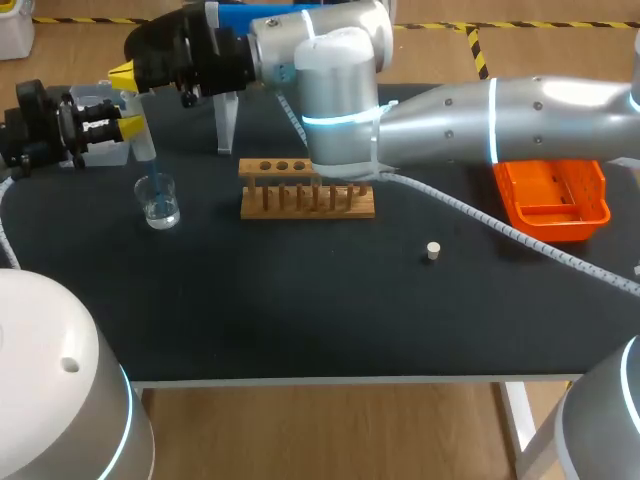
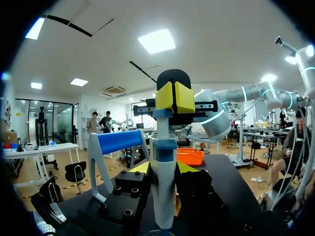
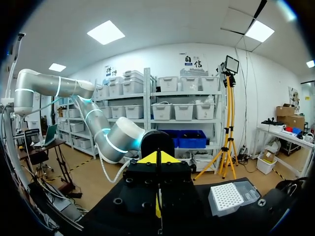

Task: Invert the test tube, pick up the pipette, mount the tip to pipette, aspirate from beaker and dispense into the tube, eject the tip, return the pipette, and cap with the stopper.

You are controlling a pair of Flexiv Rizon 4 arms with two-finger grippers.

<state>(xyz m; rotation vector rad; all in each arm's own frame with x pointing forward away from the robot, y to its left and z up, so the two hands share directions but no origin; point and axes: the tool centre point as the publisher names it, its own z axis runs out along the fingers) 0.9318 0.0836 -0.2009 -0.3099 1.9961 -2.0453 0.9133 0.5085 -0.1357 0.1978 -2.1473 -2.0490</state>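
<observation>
Currently your right arm (image 1: 500, 115) comes in from 3 o'clock and lies across the table, well past the middle. Its wrist is over the rack (image 1: 305, 190) and its gripper is level. The right gripper (image 1: 125, 75) sits at the table's 10 o'clock, pointing toward 9. Its yellow tips are closed together on the top of the pipette's plunger, with nothing between them. The pipette is almost upright below them, leaning slightly, with its lower end inside the beaker (image 1: 158, 203) at 9 o'clock.

Your left arm (image 1: 35, 125) enters at 9 o'clock, low and horizontal. The left gripper (image 1: 130, 128) points toward 3, closed around the pipette's barrel and above the beaker. In the left wrist view the pipette stands straight ahead, held between this gripper's tips.

The tip box (image 1: 100, 150) lies under the left gripper, on its 12 o'clock side. The pipette stand (image 1: 228, 125) is at the rack's 11 o'clock. The stopper (image 1: 433, 251) lies alone at the rack's 4 o'clock, well apart from it. The orange basket (image 1: 552, 195) sits at the table's 3 o'clock, partly under your right forearm.
</observation>
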